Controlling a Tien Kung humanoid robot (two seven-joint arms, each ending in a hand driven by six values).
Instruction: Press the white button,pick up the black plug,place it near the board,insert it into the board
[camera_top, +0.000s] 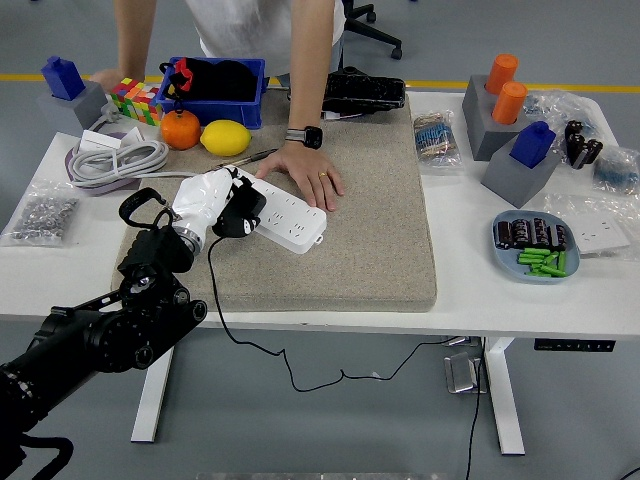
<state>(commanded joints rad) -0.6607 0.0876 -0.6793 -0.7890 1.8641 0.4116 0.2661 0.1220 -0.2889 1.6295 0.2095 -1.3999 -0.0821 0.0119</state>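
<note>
Holding the black plug over the board, the left robot hand should square the prongs, then press straight down while a person's hand steadies it.

The scene was bright and evenly lit from overhead, with only soft, short shadows under the table edge and beneath my left hand. My hand's white cover shone with mild glare. Focus stayed sharp across the view; small far items lacked detail. I saw no obvious edge distortion.
</note>
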